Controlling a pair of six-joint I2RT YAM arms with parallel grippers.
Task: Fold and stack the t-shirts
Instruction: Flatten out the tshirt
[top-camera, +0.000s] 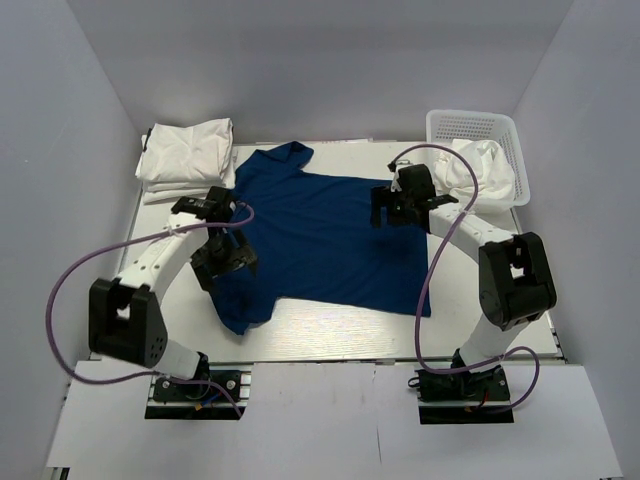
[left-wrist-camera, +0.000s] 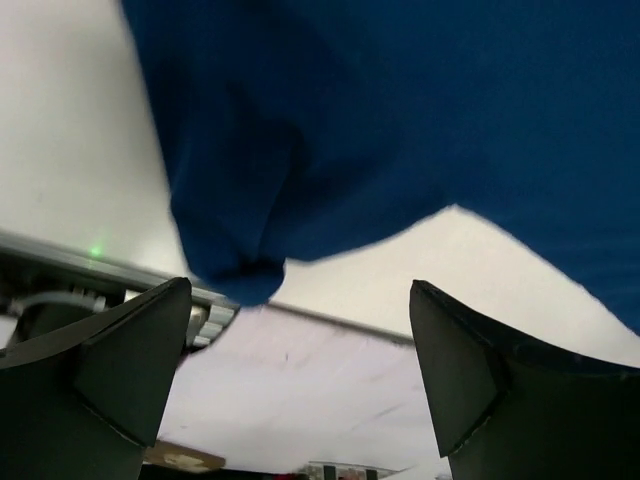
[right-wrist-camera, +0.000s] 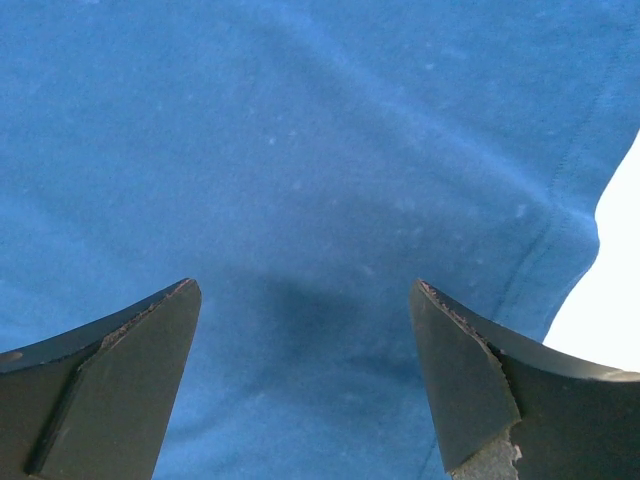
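A royal blue t-shirt (top-camera: 325, 235) lies spread flat on the white table; its print does not show. My left gripper (top-camera: 226, 260) is open and empty above the shirt's near-left sleeve (left-wrist-camera: 250, 200). My right gripper (top-camera: 392, 212) is open and empty just above the shirt's far right edge (right-wrist-camera: 320, 150). Folded white t-shirts (top-camera: 188, 155) are stacked at the far left corner. Another white t-shirt (top-camera: 478, 165) lies crumpled in the basket.
A white mesh basket (top-camera: 490, 130) stands at the far right corner. The table's near edge (left-wrist-camera: 340, 325) shows below the blue sleeve in the left wrist view. Grey walls enclose the table on three sides. Purple cables loop from both arms.
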